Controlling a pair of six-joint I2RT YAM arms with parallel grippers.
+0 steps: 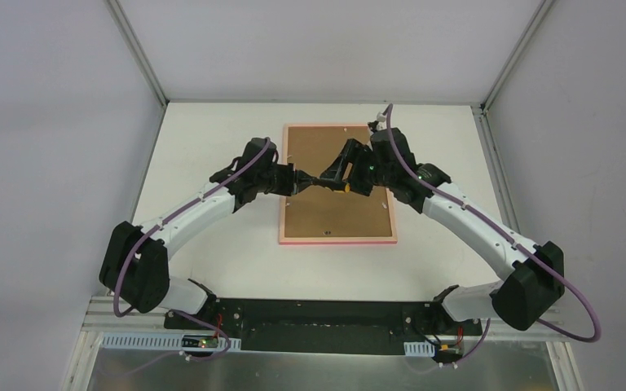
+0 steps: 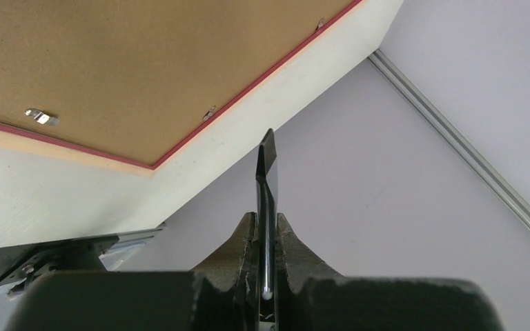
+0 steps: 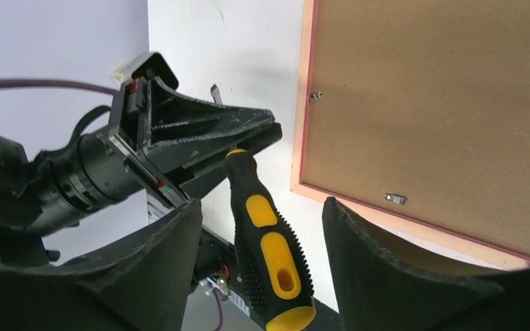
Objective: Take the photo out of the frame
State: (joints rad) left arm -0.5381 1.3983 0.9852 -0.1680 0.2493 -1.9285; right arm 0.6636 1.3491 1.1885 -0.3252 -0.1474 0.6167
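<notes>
The pink frame (image 1: 338, 241) lies face down on the table, its brown board (image 1: 338, 208) up, held by small metal tabs (image 3: 395, 199). The photo's picture side is hidden. My left gripper (image 1: 297, 181) hovers over the board, shut on the dark blade of a screwdriver (image 2: 268, 172). The blade stands up between the jaws of this gripper (image 2: 267, 217) in the left wrist view. My right gripper (image 1: 341, 179) faces it from the right. In the right wrist view this gripper (image 3: 262, 207) is open, with the black and yellow handle (image 3: 269, 255) between its fingers, apart from both.
The frame's pink edge (image 2: 200, 131) and a tab (image 2: 41, 117) show in the left wrist view. The white table (image 1: 212, 220) is walled in by grey panels with metal rails (image 1: 489, 138). A black base bar (image 1: 310, 314) runs along the near edge.
</notes>
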